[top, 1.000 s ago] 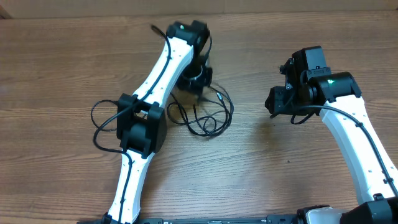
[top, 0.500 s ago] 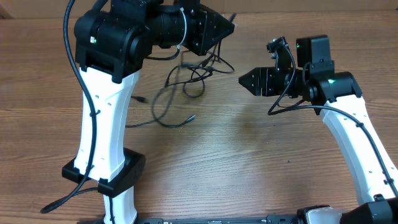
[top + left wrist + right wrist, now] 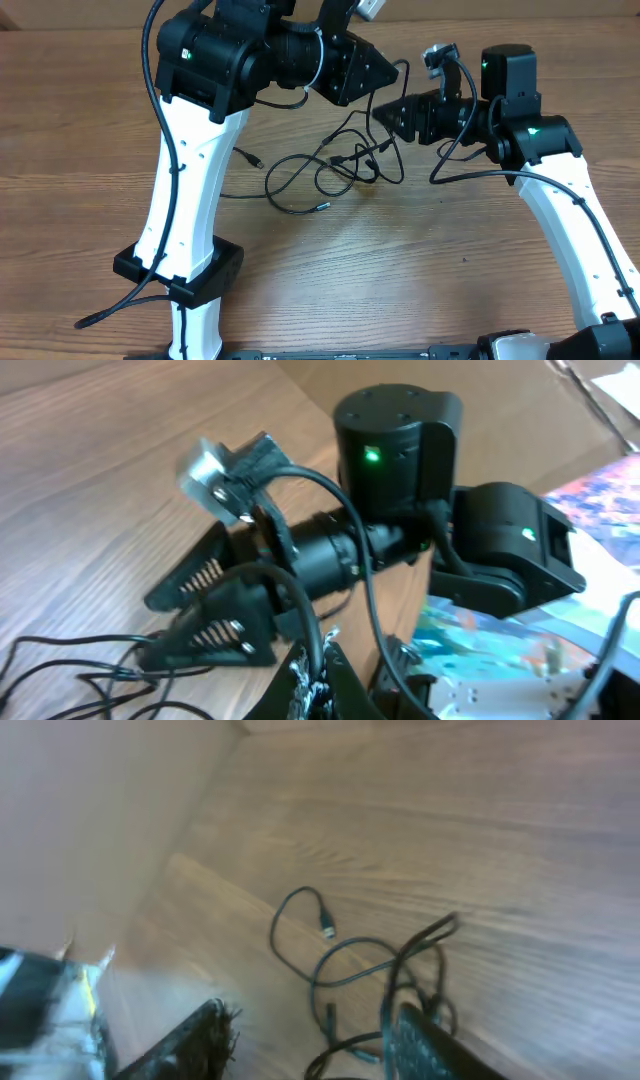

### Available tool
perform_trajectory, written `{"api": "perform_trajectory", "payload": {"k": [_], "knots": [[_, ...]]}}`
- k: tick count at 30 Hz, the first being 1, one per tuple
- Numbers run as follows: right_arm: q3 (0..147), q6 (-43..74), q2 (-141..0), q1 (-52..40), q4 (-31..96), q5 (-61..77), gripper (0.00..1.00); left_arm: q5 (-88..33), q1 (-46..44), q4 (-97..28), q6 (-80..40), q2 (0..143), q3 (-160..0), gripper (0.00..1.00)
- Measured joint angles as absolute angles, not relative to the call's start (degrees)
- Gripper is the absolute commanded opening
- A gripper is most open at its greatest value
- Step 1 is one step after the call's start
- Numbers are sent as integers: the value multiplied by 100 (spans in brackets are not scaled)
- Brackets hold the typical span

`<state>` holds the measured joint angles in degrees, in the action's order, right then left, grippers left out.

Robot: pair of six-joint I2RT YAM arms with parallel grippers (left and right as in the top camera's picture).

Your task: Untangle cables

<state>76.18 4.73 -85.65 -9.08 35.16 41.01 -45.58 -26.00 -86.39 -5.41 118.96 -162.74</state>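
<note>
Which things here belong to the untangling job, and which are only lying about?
For the job: cables; left pincer, shut on one strand; right pincer, open.
Only lying about: colourful printed papers, in the background of the left wrist view.

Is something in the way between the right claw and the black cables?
No, nothing visible is. The right gripper is open just beside the cables, with only empty space between them.

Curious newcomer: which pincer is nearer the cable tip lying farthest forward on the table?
Right. The right pincer is beyond and right of the cable tip; the left pincer is farther back.
</note>
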Motion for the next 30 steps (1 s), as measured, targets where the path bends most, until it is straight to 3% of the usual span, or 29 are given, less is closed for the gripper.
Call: {"api": "perform_trajectory", "payload": {"k": [4,8,9,10,11,14,24,25,26,30], "knots": [[7623,471,-8543,-910,3870,3273,4,-4416,-2600,-8799,-523,11902,-16267,4],[7642,539,-8447,-921,4322,1946,4,-3505,-2602,-9218,-421,11922,-16254,4],[7671,556,-8344,-921,4421,1496,4,-3201,-2602,-9292,-408,11924,-16245,12],[7738,561,-8241,-926,4482,1199,4,-2974,-2602,-9351,-405,11926,-16245,30],[7832,576,-8119,-926,4506,937,4,-2720,-2602,-9415,-386,11926,-16245,38],[8228,580,-7756,-908,4543,534,4,-2329,-2589,-9520,-340,11926,-16245,47],[9129,580,-6112,-910,4016,1743,4,-1986,-2589,-9553,-344,12042,-16245,47],[9129,580,-6187,-910,4198,1774,10,-1986,-2589,-9592,-346,12108,-16245,43],[9129,582,-6261,-910,4309,1769,24,-1984,-2589,-9651,-346,12221,-16243,43],[9133,598,-6781,-915,5621,720,37,-1870,-2589,-9666,-397,12376,-16223,44]]}}
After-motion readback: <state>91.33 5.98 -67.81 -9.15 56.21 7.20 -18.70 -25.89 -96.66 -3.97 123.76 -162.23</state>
